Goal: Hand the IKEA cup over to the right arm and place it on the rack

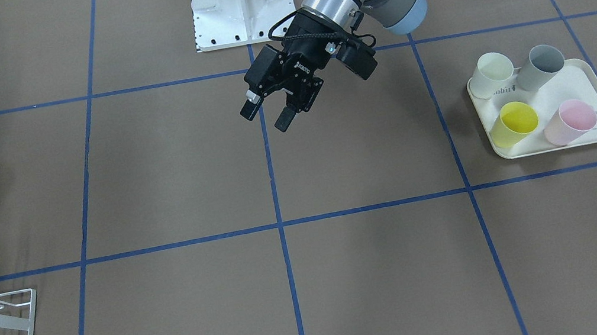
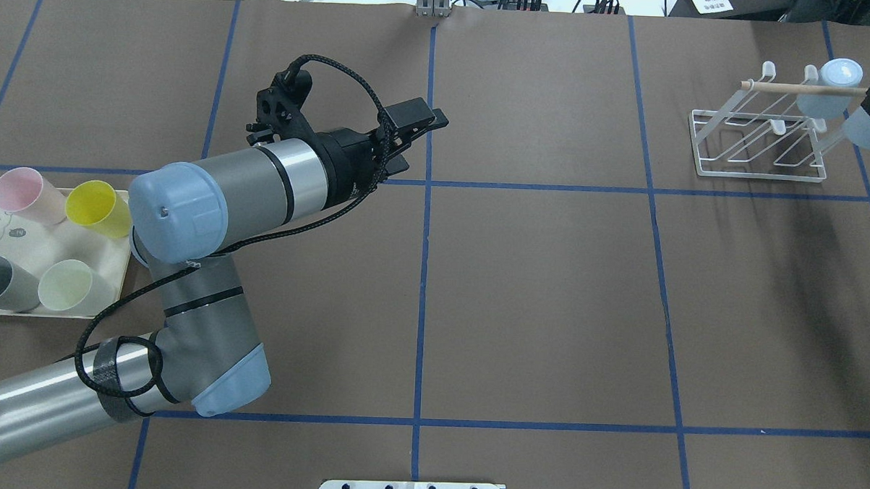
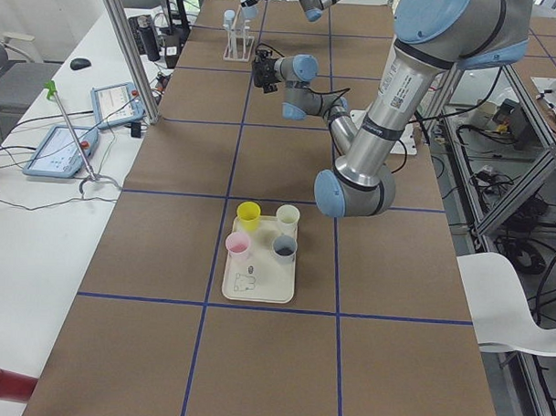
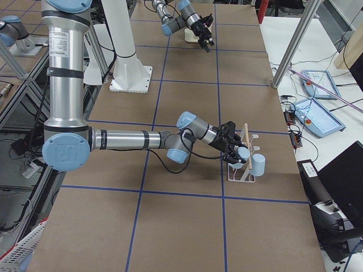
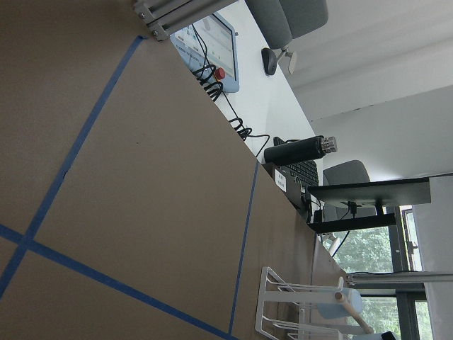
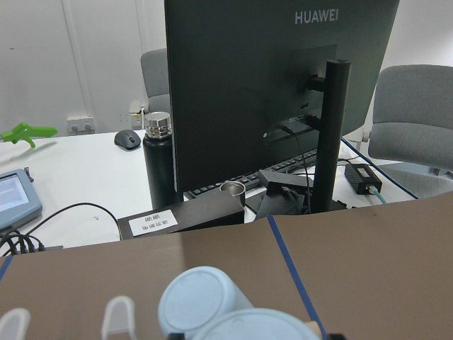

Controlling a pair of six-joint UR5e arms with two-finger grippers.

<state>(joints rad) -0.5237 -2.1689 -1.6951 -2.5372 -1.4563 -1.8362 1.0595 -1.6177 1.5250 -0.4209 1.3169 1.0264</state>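
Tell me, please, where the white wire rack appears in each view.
Front-facing: rack, bottom left corner, partly cut off.
Overhead: rack, top right.
Left side: rack, far end, top.
Right side: rack, centre right.
Left wrist: rack, bottom right.
Right wrist: rack, only hook tips, bottom left.
Shared landmark: blue tape grid, in every view.

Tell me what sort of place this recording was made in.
Most likely a robotics lab: a table in brown paper with a blue tape grid, the left arm and right arm over it, and a side desk with control pendants and a monitor.
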